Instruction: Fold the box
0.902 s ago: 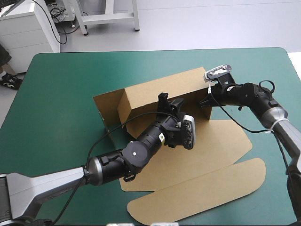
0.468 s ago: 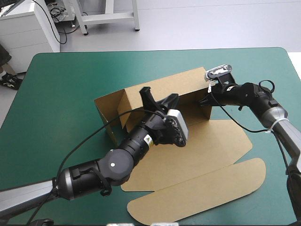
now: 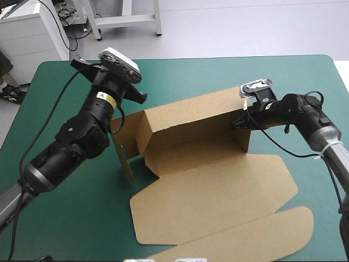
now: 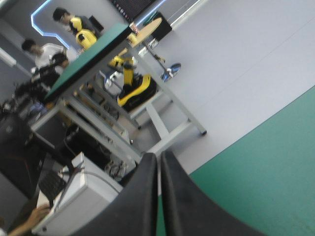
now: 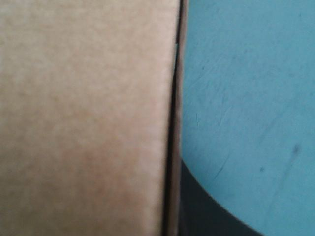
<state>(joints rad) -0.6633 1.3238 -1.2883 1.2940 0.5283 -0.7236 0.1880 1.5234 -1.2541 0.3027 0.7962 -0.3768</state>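
The brown box (image 3: 191,139) lies in the middle of the teal-green cover (image 3: 65,185). Its far wall and end walls stand up, and the lid is flat on its near side. The right gripper (image 3: 239,122) pinches the box's right end wall, with one black finger (image 5: 197,209) outside it. The left gripper (image 4: 158,156), high beside the box's left end, has its fingers pressed together and holds nothing.

Table (image 3: 180,76), teal-green cover, rounded corners. Lying on it: the box (image 3: 218,188), brown board, sitting mid-table and running to the near edge. Far portion stands up as walls around a narrow floor, open toward the near side; left end flap upright, splayed outward. Near panels lie flat on the cover, right of centre.
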